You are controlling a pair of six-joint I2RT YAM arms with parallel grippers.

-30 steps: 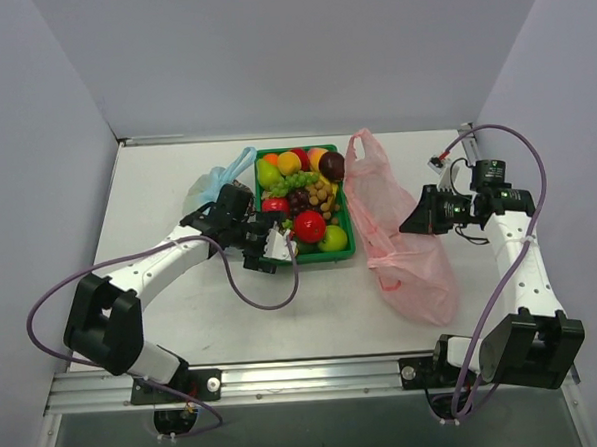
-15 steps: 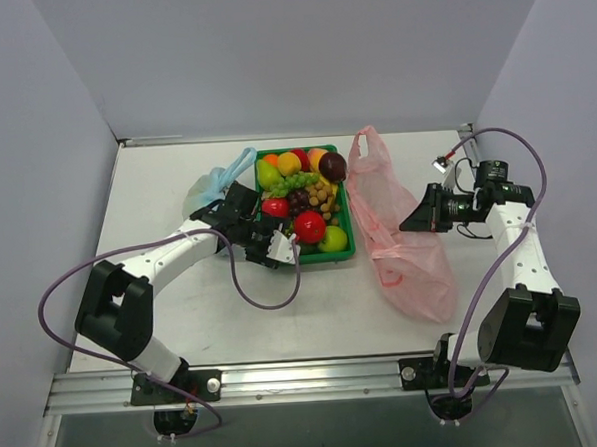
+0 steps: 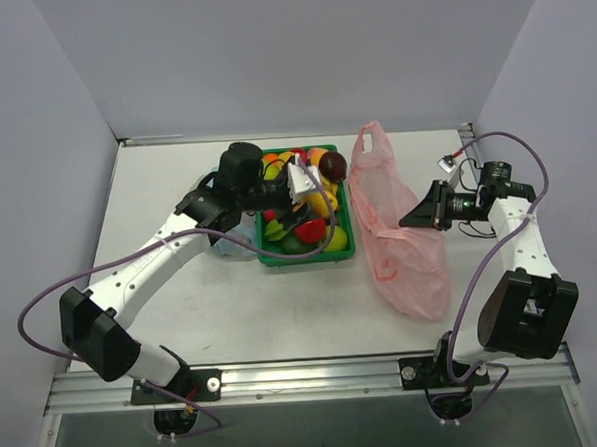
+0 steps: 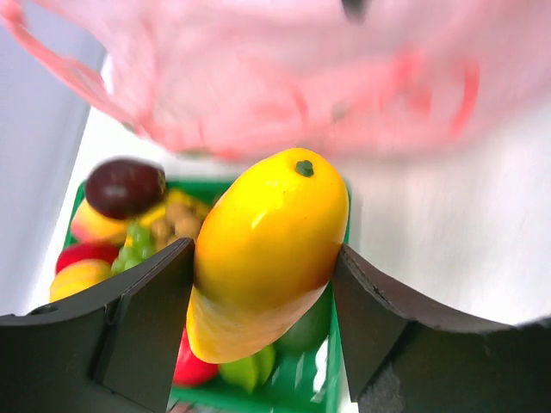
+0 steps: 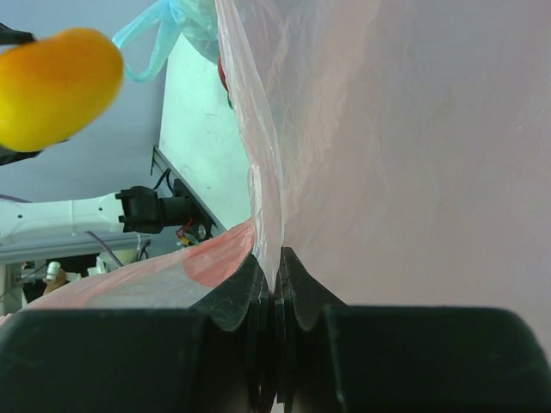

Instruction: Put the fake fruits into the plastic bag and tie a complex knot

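Observation:
My left gripper (image 3: 302, 182) is shut on a yellow mango (image 4: 267, 249) and holds it above the green tray (image 3: 305, 258). The mango also shows in the right wrist view (image 5: 56, 86). The other fake fruits lie in the tray: a dark purple fruit (image 3: 333, 165), a red apple (image 3: 309, 226), a green fruit (image 3: 334, 240) and grapes (image 4: 138, 241). The pink plastic bag (image 3: 399, 238) lies right of the tray, one handle raised. My right gripper (image 3: 411, 219) is shut on the bag's edge (image 5: 267, 215) and holds it up. No knot shows.
A light-blue plastic bag (image 3: 227, 243) lies left of the tray, partly under my left arm; its handle shows in the right wrist view (image 5: 151, 34). Grey walls close the table at the back and sides. A cable loops by the right arm (image 3: 455, 155).
My left gripper rose from the tray's near left corner with the mango and swung back and right over the tray. The right gripper still holds the pink bag, shifted slightly.

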